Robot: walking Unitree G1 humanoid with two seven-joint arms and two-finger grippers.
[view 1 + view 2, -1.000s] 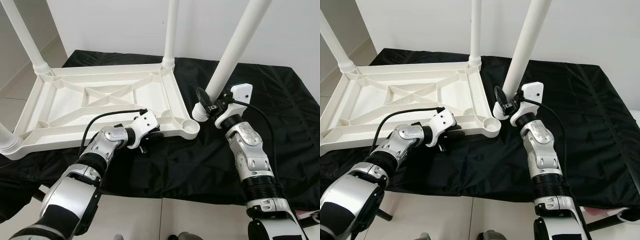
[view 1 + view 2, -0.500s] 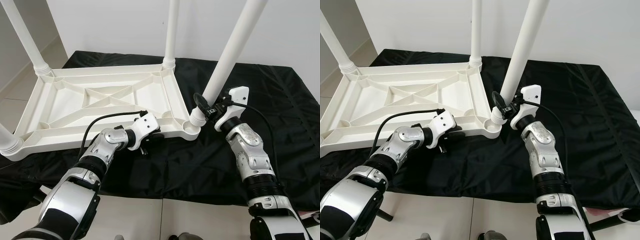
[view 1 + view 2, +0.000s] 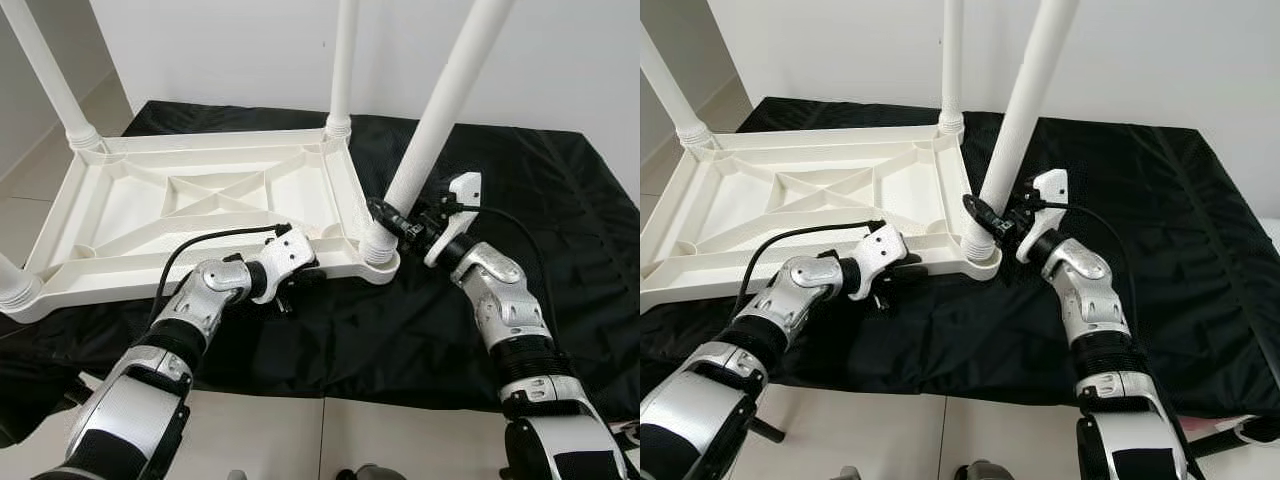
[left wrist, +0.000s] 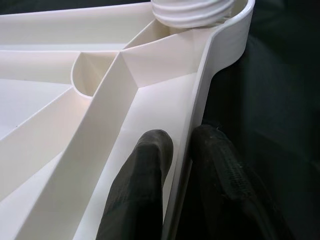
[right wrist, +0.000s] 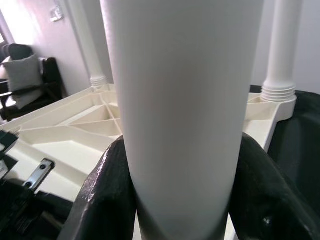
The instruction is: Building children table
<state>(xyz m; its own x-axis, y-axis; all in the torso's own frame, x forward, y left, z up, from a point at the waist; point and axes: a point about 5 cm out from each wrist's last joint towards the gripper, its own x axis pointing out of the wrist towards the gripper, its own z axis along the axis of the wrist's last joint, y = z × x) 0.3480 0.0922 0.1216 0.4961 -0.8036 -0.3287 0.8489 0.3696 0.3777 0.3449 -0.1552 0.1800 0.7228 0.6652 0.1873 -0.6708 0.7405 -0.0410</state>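
left gripper (image 4: 182,150): nearest the robot; fingers pinch the near rim wall of the upside-down white moulded plastic tabletop (image 3: 200,205), one finger inside the rim, one outside. Holds the top steady.
right gripper (image 3: 400,222): clamped round the low end of the long white plastic tube leg (image 3: 440,100), just above its threaded foot.
leg: foot sits in or at the near right corner socket (image 3: 378,250); tilts away to the right, not plumb. Cannot tell whether it is seated.
tabletop: lies on the black cloth-covered surface (image 3: 560,200), ribs up. Other white legs (image 3: 343,60) stand in the far sockets.
handling: judged light, stiff, hollow, smooth, so slippery in the pads. Thin rim may flex.
grip point: low on the leg near the socket, for control while straightening.
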